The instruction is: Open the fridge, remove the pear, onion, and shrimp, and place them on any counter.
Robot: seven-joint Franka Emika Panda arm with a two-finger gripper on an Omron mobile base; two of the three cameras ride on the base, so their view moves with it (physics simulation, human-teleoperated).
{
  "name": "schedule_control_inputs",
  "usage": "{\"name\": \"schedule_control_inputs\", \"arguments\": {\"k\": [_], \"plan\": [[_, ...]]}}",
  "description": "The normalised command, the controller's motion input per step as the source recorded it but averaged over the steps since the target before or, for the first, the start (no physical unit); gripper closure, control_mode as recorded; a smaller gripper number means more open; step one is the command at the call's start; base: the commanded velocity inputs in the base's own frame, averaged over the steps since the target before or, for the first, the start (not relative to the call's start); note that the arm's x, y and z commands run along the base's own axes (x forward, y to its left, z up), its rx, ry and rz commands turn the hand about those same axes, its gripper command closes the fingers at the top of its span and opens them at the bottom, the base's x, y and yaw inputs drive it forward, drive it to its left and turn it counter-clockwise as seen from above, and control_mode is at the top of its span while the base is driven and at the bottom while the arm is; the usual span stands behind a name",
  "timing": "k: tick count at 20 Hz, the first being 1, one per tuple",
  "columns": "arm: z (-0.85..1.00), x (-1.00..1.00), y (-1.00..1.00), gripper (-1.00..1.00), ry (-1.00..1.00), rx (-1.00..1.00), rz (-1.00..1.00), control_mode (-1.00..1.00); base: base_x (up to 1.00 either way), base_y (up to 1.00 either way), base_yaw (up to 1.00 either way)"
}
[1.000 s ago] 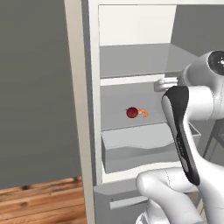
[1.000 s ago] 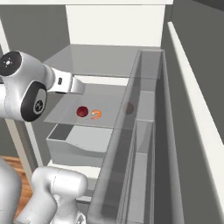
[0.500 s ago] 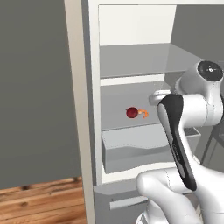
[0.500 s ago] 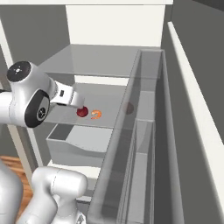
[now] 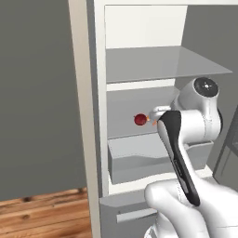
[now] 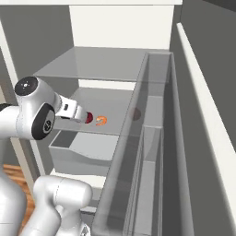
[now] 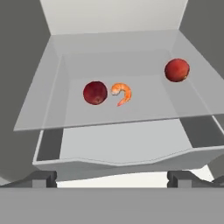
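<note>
The fridge [image 5: 88, 116] stands open. On its middle glass shelf [image 7: 144, 111] lie the dark-red onion [image 7: 95, 92] [image 5: 140, 119] and, just right of it, the orange curled shrimp [image 7: 121, 93] [image 6: 101, 120]. Farther right on the same shelf sits a red-orange round fruit, the pear [image 7: 176, 70]. My gripper [image 7: 112, 179] is open and empty, in front of the shelf edge and a little above the drawer, facing the onion and shrimp. In the right base view my hand [image 6: 73, 110] partly covers the onion [image 6: 88, 117]. The counter is out of view.
A grey drawer [image 5: 139, 155] [image 7: 113, 151] juts out just under the shelf. An upper shelf [image 5: 158, 62] sits above it. The open door with its clear bins [image 6: 156, 138] stands close on the right. Wood floor [image 5: 42, 216] shows at lower left.
The arm has dropped and reached forward, so the hand now sits at the middle shelf close to the onion. The jaws stayed open; the foods have not moved.
</note>
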Motion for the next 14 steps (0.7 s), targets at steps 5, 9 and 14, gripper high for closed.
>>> {"name": "schedule_control_inputs", "arguments": {"k": [5, 9, 14], "plan": [[-0.58, 0.16, 0.09, -1.00, 0.00, 0.01, 0.00, -1.00, 0.00, 0.00, 0.00], [-0.25, 0.48, 0.00, -1.00, 0.00, 0.05, 0.00, -1.00, 0.00, 0.00, 0.00], [-0.18, 0.63, 0.04, -1.00, 0.00, 0.02, 0.00, -1.00, 0.00, 0.00, 0.00]]}}
